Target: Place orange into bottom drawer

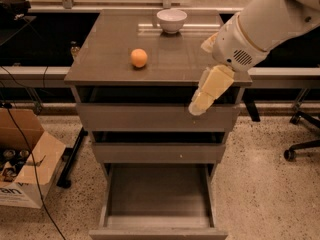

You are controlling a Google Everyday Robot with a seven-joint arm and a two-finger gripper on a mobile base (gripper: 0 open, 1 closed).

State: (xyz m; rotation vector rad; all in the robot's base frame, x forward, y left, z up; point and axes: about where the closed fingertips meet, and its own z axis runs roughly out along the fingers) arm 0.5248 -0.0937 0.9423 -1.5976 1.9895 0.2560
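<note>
Hovering pincer at cabinet front | orange on top | bottom drawer cropped

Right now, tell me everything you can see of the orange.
The orange is a small, round, smooth-skinned fruit of even orange colour. It sits on the grey-brown cabinet top, left of centre in the view and toward the front edge, touching only that surface. The white bowl stands apart from it at the back. The end effector hangs off to the right, in front of the top drawer, clear of the orange.
</note>
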